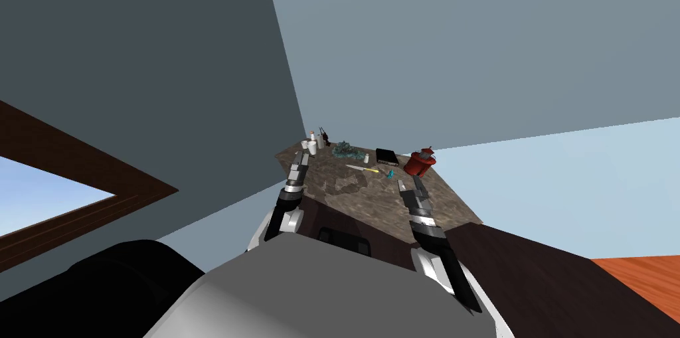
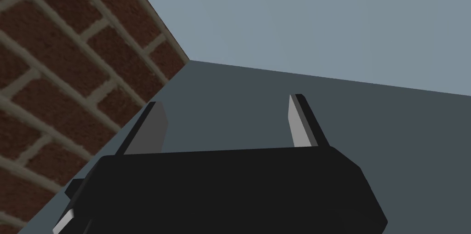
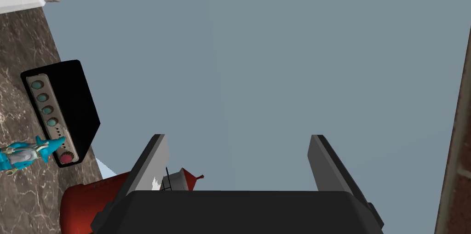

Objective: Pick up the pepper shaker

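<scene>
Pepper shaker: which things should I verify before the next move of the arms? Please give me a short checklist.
1. Left gripper open: ok.
2. Right gripper open: ok.
3. Pepper shaker identified: cannot tell; a small white shaker stands near the black box, more white containers at the table's far corner.
4. Shaker inside a gripper: not ok, both empty.
5. Right gripper's path free: not ok, the red lighthouse figure stands close beside it.

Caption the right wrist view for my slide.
Open right tool beside a red lighthouse-shaped figure and a flat black box on the brown marbled tabletop.
</scene>
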Robot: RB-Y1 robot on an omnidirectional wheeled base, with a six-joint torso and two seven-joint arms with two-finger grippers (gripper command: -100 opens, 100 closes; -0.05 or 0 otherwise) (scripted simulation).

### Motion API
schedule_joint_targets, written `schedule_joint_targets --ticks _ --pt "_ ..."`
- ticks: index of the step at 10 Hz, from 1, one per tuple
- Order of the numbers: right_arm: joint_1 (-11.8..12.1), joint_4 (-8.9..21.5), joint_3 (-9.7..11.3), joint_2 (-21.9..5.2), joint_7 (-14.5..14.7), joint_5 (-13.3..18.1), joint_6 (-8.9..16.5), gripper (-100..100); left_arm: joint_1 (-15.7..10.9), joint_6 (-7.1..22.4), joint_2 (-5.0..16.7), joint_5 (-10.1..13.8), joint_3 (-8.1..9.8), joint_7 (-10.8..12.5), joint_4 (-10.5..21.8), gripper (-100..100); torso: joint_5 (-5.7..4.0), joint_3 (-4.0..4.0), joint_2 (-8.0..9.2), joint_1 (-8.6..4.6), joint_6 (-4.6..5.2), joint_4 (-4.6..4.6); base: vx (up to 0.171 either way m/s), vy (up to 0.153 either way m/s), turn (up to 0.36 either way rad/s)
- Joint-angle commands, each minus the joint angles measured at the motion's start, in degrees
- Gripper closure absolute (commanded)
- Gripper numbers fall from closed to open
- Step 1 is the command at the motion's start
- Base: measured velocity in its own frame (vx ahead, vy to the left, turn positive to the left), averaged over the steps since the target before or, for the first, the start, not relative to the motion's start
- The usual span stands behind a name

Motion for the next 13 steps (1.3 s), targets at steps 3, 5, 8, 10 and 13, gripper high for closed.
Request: schedule_joint_targets --ticks 3,5,8,10,13 --pt "-0.34 5.35 0.69 -5.48 -0.65 -0.36 -1.28 -100 0.00 0.00 0.00 0.00 0.00 0.00 0.00 0 0.00 -0.02 -0.04 0.01 0.00 -0.01 -0.093 0.026 0.075" --pt "-0.60 7.58 1.16 -8.47 -0.98 -0.45 -1.95 -100 0.00 0.00 0.00 0.00 0.00 0.00 0.00 0 0.02 -0.01 -0.02 0.06 0.00 0.00 -0.082 0.025 0.064" --pt "-0.89 11.62 1.75 -12.22 -1.32 -0.50 -2.63 -100 0.00 0.00 0.00 0.00 0.00 0.00 0.00 0 0.00 -0.04 -0.06 0.04 -0.03 -0.02 -0.077 0.021 0.083" --pt "-1.19 14.69 2.45 -15.40 -1.67 -0.48 -3.32 -100 0.00 0.00 0.00 0.00 0.00 0.00 0.00 0 0.00 -0.01 -0.01 0.02 -0.02 -0.01 -0.089 0.023 0.097" --pt "-1.82 19.44 4.24 -20.33 -2.37 -0.24 -4.67 -100 0.01 0.00 0.00 0.00 0.00 0.00 0.00 0 0.01 -0.07 -0.13 0.02 0.01 -0.02 -0.062 0.030 0.127"
